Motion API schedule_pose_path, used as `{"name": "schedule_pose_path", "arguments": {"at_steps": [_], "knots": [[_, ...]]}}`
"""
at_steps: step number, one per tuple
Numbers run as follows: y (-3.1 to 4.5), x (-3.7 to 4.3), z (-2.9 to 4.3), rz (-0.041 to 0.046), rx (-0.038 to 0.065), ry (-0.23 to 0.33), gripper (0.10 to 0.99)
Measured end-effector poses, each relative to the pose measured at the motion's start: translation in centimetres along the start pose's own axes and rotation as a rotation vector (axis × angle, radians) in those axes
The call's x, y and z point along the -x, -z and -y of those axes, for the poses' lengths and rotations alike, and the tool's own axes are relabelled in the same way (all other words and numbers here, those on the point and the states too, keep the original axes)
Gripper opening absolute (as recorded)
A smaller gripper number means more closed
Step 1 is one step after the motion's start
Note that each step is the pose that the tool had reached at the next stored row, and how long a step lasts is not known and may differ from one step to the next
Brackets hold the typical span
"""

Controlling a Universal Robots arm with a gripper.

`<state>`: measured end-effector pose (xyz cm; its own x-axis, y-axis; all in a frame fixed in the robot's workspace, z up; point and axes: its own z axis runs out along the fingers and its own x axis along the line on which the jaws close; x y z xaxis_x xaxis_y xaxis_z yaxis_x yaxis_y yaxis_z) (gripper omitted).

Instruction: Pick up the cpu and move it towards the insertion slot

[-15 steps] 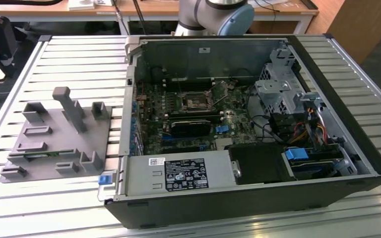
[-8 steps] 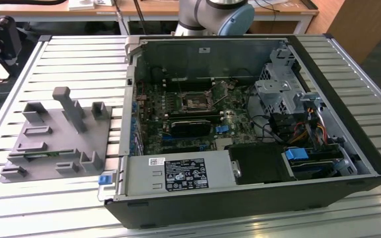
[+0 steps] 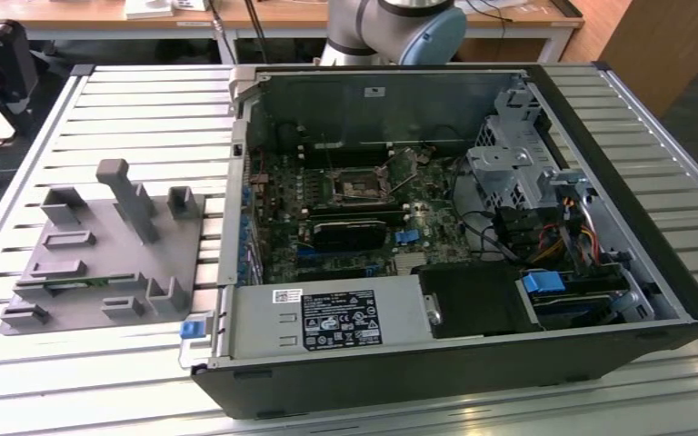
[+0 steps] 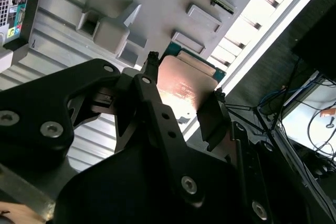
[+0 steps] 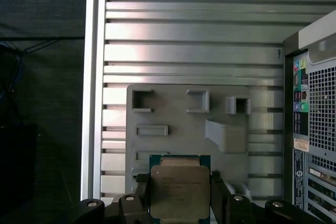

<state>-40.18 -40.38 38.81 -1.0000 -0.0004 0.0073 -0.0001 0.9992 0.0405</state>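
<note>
The cpu [image 5: 180, 195], a square chip with a silvery top and green rim, sits between my gripper's [image 5: 180, 182] two black fingers [image 5: 140, 192], one on each side, shut on it. It hangs above the grey plastic fixture plate [image 5: 178, 124]. In the second wrist view the cpu [image 4: 186, 85] shows the same, with the gripper [image 4: 184, 80] closed on its edges. The insertion slot [image 3: 359, 186], a dark square socket with a metal frame, lies on the motherboard inside the open computer case [image 3: 446, 363].
The grey fixture plate [image 3: 94, 263] with blocks and a tall post stands on the slatted metal table [image 3: 119, 100], to the exterior view's left of the case. The arm's base [image 3: 398, 27] is behind the case. Cables and drive cages crowd the case's right side.
</note>
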Motion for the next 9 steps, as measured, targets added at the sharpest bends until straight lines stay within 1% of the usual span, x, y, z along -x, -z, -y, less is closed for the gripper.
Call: {"name": "schedule_pose_path", "arguments": {"at_steps": [2,9], "knots": [[0.02,0.33,0.0,-0.0001,0.0,0.0,0.541],[0.03,1.95,0.0,-0.0001,0.001,0.0,0.541]]}}
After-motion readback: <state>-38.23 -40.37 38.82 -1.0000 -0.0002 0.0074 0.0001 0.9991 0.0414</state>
